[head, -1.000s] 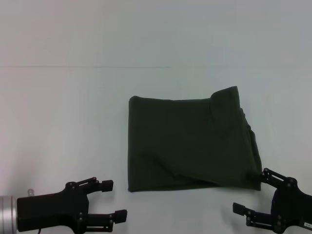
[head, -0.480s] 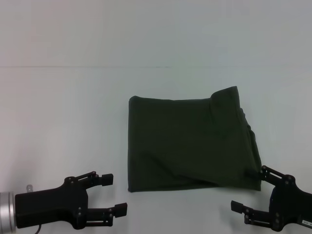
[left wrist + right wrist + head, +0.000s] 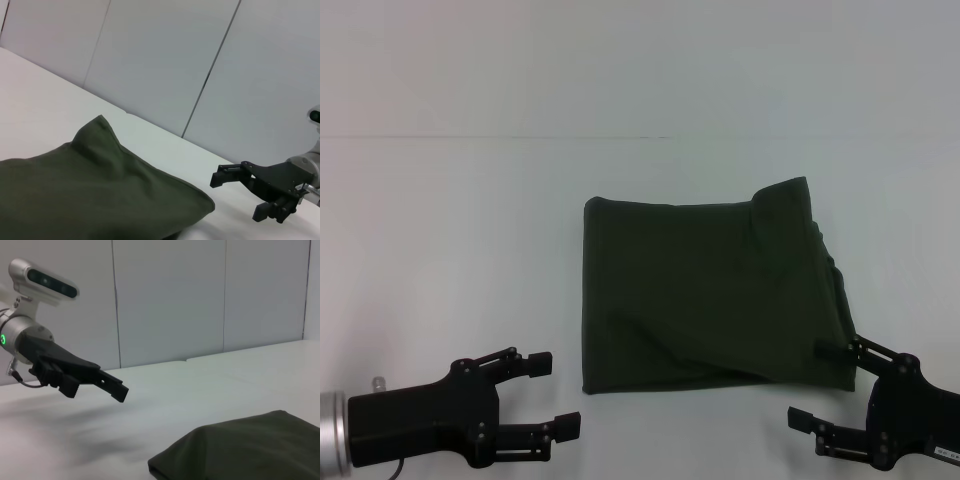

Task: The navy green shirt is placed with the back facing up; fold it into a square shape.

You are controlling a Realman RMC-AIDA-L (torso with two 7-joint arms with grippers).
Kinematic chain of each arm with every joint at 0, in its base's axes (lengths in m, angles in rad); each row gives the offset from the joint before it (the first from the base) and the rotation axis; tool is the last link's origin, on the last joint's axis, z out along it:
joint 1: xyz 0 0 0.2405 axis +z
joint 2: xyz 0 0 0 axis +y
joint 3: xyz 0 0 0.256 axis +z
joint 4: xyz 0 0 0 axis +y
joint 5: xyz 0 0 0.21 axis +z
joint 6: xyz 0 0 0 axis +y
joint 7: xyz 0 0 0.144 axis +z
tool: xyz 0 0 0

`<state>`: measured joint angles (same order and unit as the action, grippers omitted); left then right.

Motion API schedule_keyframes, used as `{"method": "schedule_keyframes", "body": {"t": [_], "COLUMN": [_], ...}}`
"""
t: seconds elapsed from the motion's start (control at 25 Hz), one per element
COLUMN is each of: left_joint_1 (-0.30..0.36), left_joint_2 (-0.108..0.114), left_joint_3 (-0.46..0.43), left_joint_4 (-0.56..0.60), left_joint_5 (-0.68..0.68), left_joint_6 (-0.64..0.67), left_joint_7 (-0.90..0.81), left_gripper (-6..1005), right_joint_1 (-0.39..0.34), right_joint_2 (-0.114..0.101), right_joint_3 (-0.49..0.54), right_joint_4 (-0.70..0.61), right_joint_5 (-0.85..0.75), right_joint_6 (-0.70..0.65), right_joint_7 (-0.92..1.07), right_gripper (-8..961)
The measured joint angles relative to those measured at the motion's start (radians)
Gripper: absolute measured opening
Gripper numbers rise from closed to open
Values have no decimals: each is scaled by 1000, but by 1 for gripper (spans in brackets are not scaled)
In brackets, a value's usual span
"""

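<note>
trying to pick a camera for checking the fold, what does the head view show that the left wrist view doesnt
Only the head view shows the shirt's whole folded outline, roughly square with a raised flap at its far right corner, plus the left gripper, open, near the front left corner. The left wrist view shows the wall panels behind the table. Both show the shirt lying on the white table and the right gripper, open, beside the shirt's near right corner.

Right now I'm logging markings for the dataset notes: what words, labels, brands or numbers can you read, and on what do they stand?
None can be read.
The navy green shirt, lying folded on the white table, shows only plain fabric; no lettering faces up.
The left gripper and the right gripper, both open near the shirt's near edge, carry no legible marking; a pale tag beside the right gripper is too small to read.
</note>
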<state>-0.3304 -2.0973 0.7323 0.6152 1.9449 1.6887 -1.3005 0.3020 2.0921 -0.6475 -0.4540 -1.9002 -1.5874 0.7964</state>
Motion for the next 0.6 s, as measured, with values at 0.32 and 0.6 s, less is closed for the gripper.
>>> {"method": "schedule_keyframes", "body": {"t": [0.32,0.6], "left_joint_1": [0,1], "left_joint_2": [-1,-13], "left_joint_3": [-8,-22], "left_joint_4": [0,5], "left_joint_5": [0,4], "left_joint_6": [4,1], "left_joint_7": [10,31], "left_gripper": [949,949], "right_joint_1": [4,3], "right_joint_2": [1,0], "right_joint_3": [0,0], "right_joint_4": [0,0], "right_joint_5": [2,6], "right_joint_6": [-2,-6], "right_joint_7": [2,6], "right_gripper": [903,902]}}
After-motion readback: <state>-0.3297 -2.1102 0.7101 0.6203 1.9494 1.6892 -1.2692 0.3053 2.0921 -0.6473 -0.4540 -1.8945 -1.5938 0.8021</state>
